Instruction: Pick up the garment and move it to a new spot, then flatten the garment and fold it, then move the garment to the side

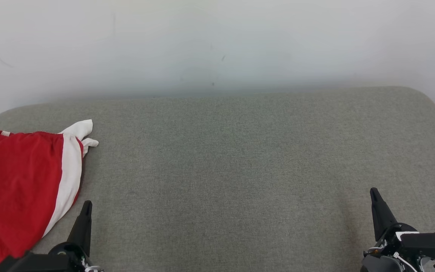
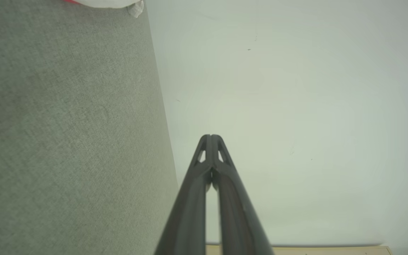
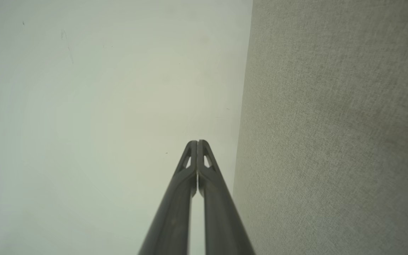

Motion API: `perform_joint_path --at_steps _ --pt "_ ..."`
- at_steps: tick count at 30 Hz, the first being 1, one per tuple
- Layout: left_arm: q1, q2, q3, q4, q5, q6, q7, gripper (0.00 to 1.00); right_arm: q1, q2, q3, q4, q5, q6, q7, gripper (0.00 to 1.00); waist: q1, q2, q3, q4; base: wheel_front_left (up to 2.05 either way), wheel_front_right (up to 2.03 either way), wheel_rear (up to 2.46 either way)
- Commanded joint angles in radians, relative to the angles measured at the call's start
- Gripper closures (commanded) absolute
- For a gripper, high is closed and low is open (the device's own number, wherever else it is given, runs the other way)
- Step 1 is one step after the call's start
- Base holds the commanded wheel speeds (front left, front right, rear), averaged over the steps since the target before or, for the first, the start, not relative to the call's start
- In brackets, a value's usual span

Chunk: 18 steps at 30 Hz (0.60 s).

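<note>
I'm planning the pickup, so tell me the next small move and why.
Probably open the left gripper and reach left to the red shirt. The shirt lies bunched at the left edge of the grey cushion, untouched. Both grippers are shut and empty, and the left one sits just beside it, while the right gripper is far across.

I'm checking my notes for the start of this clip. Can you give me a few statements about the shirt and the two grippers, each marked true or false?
1. The red and white garment lies at the left end of the grey cushion. True.
2. The left gripper grips the garment. False: it is shut on nothing, beside the garment.
3. The right gripper is shut. True.
4. The garment is folded neatly at the cushion's centre. False: it lies bunched at the left end.
</note>
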Motion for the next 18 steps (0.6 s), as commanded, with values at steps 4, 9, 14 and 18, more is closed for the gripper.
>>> perform_joint_path --at_steps 4,9,14,18 --pt "-0.005 0.006 0.002 0.001 -0.004 -0.001 0.004 1.0 -0.003 0.002 0.0 0.002 -0.003 -0.002 0.002 1.0 0.0 0.0 0.0 0.0 0.0 0.0 0.0" --pt "-0.005 0.006 0.002 0.001 -0.004 -0.001 0.004 1.0 -0.003 0.002 0.0 0.002 -0.003 -0.002 0.002 1.0 0.0 0.0 0.0 0.0 0.0 0.0 0.0" --pt "-0.005 0.006 0.002 0.001 -0.004 -0.001 0.004 1.0 -0.003 0.002 0.0 0.002 -0.003 -0.002 0.002 1.0 0.0 0.0 0.0 0.0 0.0 0.0 0.0" --pt "-0.005 0.006 0.002 0.001 -0.004 -0.001 0.004 1.0 -0.003 0.002 0.0 0.002 -0.003 -0.002 0.002 1.0 0.0 0.0 0.0 0.0 0.0 0.0 0.0"
